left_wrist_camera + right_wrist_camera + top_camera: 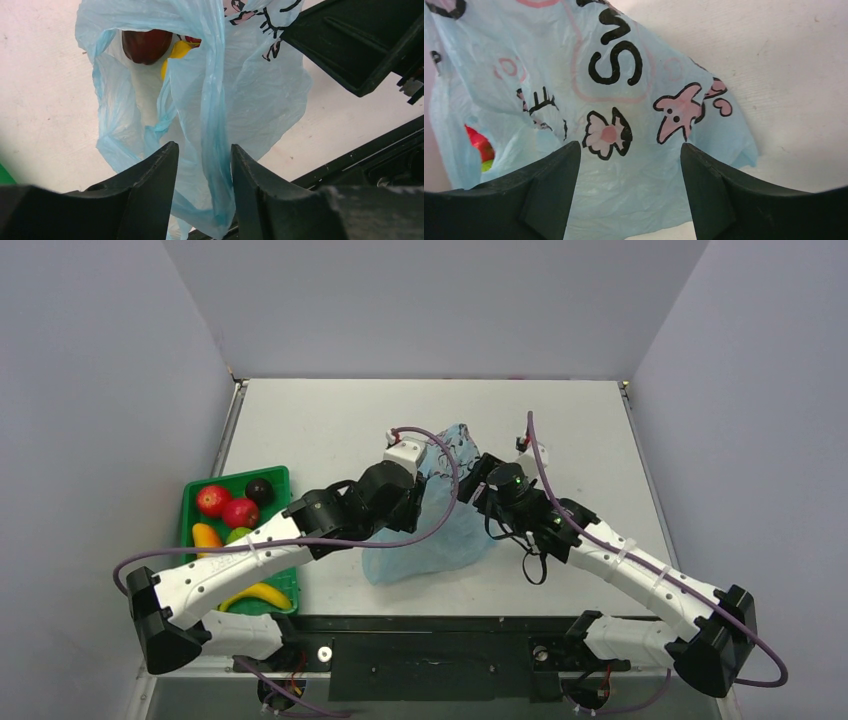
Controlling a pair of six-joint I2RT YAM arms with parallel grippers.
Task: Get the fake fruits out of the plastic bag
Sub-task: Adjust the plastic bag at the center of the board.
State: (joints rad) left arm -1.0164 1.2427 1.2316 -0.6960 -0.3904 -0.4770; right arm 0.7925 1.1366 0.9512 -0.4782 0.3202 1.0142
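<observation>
The light-blue plastic bag (430, 535) with pink and black printed figures lies mid-table, its upper part raised between the two grippers. In the left wrist view its mouth gapes (210, 75), showing a dark maroon fruit (146, 45) and a yellow fruit (179, 50) inside. My left gripper (202, 146) is open, and a fold of bag film hangs between its fingers, along the right one. It also shows in the top view (430, 480). My right gripper (630, 144) is open wide against the bag's printed side (624, 100); in the top view it sits at the bag's right (478, 480). Some red and green fruit in the bag is also visible.
A green tray (193, 492) stands at the left edge with red apples (227, 505), a dark round fruit (260, 490) and a banana (258, 593). Grey walls close in the table on three sides. The right arm's dark link (360, 45) is close behind the bag.
</observation>
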